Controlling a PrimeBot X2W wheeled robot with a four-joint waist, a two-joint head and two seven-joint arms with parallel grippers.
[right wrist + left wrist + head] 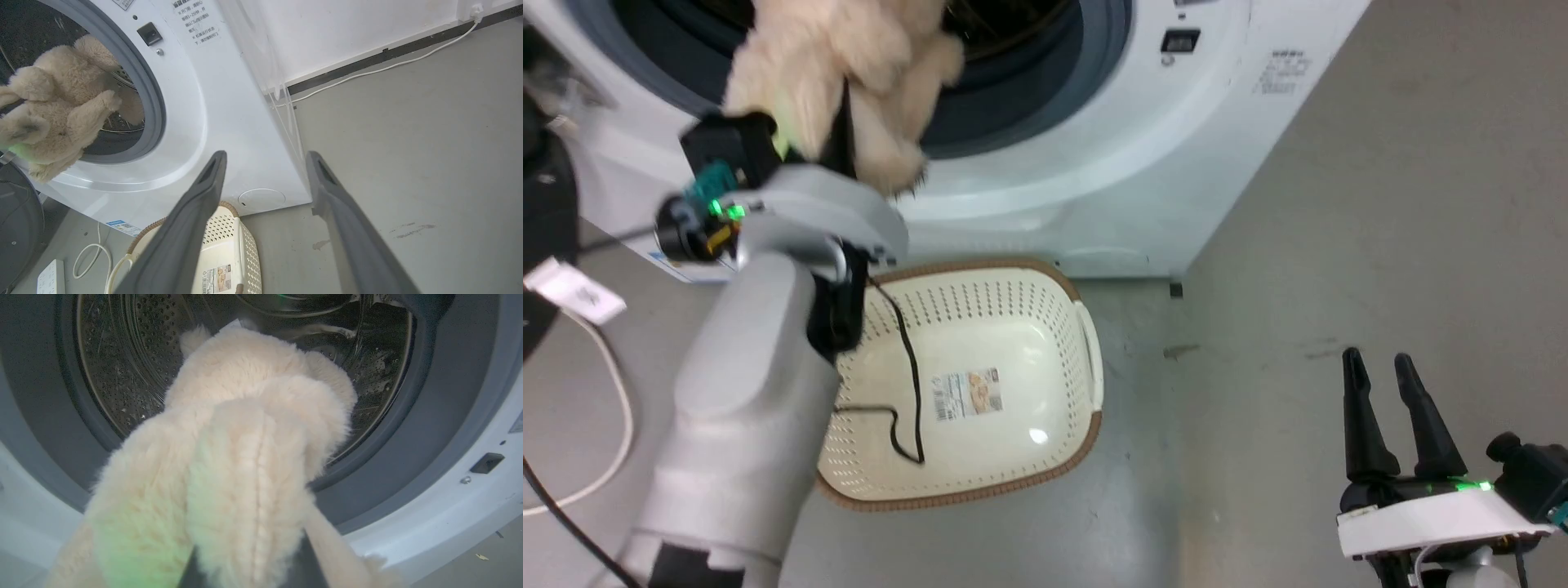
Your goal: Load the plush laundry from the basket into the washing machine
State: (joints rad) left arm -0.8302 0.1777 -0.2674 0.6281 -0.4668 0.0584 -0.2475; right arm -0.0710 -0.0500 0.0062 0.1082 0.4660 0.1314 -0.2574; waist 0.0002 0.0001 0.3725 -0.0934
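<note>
1 item is being loaded, and the step in hand is judged to be the carry into the drum. The plush laundry (849, 73) is clamped in the left jaws, which are closed on its fur and largely buried in it. Ahead of those jaws, the toy's far lobes are seen past the grey gasket (429, 416) and at the mouth of the perforated steel drum (122, 375). Its near lobes hang below the jaws, outside the washing machine (1135, 163). Whether any part rests on the gasket cannot be told.

The next move is judged to call for a deeper reach forward, so that the whole toy is taken past the gasket before the left jaws are opened. If it were released here, the hanging part could drag it out onto the floor (1339, 245). A clean withdrawal would then be needed, since fur may cling to the jaws.

The right jaws are held wide open and empty, well to the side of the work.

The basket (980, 302) stands below the left jaws, just in front of the machine, and no laundry is seen in it. 1 paper label (966, 394) is seen on its inner bottom. 1 black cable (913, 367) is seen across it, though whether it lies inside or hangs from the left arm (743, 392) cannot be told. Nothing besides the toy's leading lobes is made out in the visible part of the drum.
</note>
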